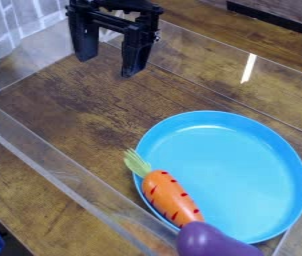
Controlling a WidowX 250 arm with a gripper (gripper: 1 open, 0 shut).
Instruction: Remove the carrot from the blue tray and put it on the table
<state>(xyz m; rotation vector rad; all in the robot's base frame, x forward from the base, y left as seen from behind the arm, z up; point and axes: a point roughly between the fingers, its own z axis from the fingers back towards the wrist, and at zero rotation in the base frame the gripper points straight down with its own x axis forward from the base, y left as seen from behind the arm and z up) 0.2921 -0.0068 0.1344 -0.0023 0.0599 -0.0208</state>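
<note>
The carrot (pixel 171 196) lies on the blue tray (pixel 241 150), along its near-left rim, with its light green top pointing up-left over the rim. The tray sits on the dark wood table (pixel 74 105) at the right front. My gripper (pixel 110 55) hangs above the table's far-left part, well away from the tray. Its two dark fingers stand apart, open, with nothing between them.
A glossy purple eggplant-like toy (pixel 210 243) rests at the tray's front edge, just past the carrot's tip. Clear acrylic walls (pixel 54 165) run along the table's near-left side and the far side.
</note>
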